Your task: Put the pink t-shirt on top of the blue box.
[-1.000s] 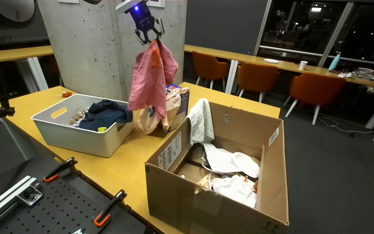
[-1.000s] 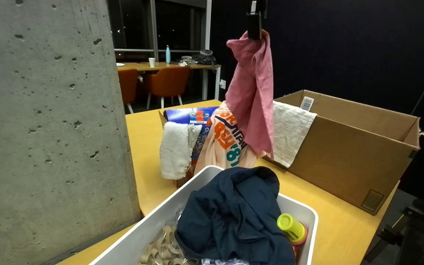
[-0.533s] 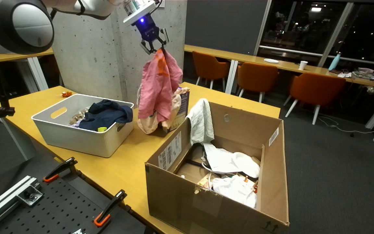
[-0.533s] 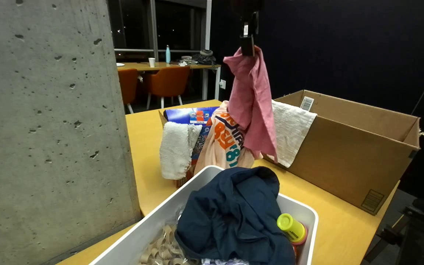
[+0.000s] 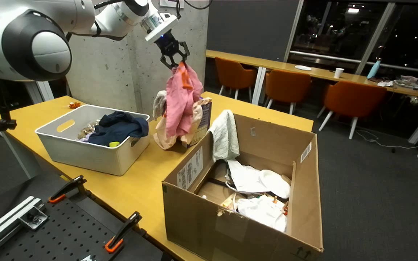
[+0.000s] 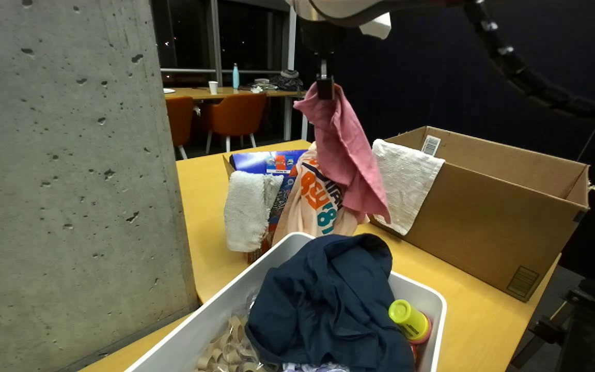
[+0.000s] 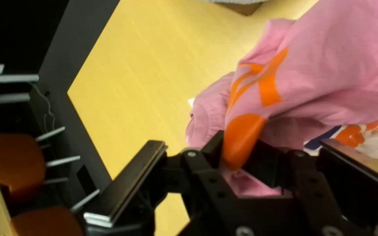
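The pink t-shirt (image 5: 183, 105) with orange print hangs from my gripper (image 5: 178, 65). It also shows in an exterior view (image 6: 348, 150) and in the wrist view (image 7: 336, 55). My gripper, also in an exterior view (image 6: 325, 89), is shut on the shirt's top; orange print folds between the fingers (image 7: 236, 147) in the wrist view. The blue box (image 6: 250, 161) stands on the table, also in an exterior view (image 5: 205, 121), partly hidden by cloths. The shirt hangs before a peach lettered cloth (image 6: 315, 199) draped on the box. I cannot tell whether they touch.
A white rag (image 6: 248, 212) hangs on the blue box. A white bin (image 5: 85, 156) holds a navy garment (image 6: 333, 305). A large open cardboard box (image 5: 241, 232) with a white towel (image 5: 227, 136) on its rim stands nearby. A concrete pillar (image 6: 80, 181) rises beside the table.
My gripper and the hanging shirt have come down toward the blue box. The gripper moved left in an exterior view and the shirt now hangs slanted there. More of the arm shows.
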You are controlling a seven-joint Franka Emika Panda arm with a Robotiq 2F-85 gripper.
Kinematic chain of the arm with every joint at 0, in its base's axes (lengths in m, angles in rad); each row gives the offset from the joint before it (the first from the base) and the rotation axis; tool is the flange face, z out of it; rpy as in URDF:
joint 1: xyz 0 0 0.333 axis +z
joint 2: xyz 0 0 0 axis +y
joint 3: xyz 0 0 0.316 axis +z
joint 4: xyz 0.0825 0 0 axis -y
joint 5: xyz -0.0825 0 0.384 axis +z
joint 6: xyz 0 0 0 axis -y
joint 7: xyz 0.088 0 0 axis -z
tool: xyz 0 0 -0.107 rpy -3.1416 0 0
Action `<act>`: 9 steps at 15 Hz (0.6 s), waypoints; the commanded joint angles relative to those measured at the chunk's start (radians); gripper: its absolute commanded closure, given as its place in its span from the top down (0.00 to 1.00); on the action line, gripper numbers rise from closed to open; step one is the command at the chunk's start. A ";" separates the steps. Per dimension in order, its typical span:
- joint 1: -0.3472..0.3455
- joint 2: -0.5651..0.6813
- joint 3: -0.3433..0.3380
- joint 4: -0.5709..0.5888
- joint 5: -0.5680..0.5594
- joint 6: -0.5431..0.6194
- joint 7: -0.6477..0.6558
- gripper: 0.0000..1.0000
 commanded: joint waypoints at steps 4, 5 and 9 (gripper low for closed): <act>-0.033 0.048 0.017 0.029 0.078 0.273 -0.228 0.03; -0.037 0.053 0.022 0.025 0.098 0.291 -0.256 0.03; -0.050 0.072 0.038 0.027 0.165 0.305 -0.340 0.44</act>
